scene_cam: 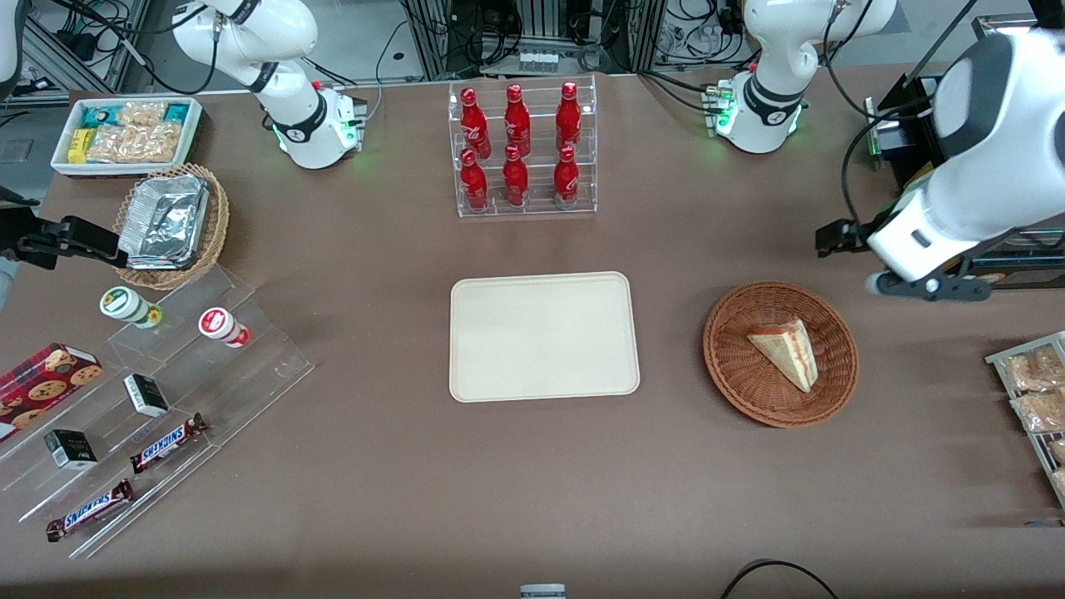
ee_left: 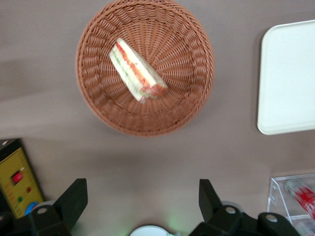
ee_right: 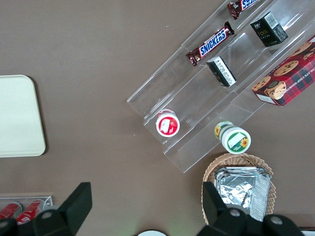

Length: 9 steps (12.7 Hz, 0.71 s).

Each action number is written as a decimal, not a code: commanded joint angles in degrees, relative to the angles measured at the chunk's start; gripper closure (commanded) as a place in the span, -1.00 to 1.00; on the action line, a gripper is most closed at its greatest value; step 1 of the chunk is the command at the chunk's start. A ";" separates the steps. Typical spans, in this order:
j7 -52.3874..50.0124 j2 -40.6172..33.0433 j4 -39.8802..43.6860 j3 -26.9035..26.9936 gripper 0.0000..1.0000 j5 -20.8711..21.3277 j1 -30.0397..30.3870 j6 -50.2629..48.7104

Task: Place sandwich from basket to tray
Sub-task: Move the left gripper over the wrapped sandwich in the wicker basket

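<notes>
The sandwich (scene_cam: 785, 353) lies on its side in the basket (scene_cam: 780, 353), which sits on the bench (scene_cam: 532, 466) toward the working arm's end. The tray (scene_cam: 544, 336) lies flat mid-bench, bare, well apart from the basket. Farther from the front camera, the claw (ee_left: 142, 199) hangs above the bench, released, fingers (ee_left: 74, 199) spread wide, holding nothing.

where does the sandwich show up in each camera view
Front view: sandwich lies in the basket, toward the working arm's end of the table.
Left wrist view: sandwich in the basket, with the open pincer above the table.
Right wrist view: not in it.
Shared landmark: the tray.
</notes>
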 commanded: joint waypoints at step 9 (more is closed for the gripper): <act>-11.30 -0.07 -18.99 0.76 -1.00 0.09 0.21 29.07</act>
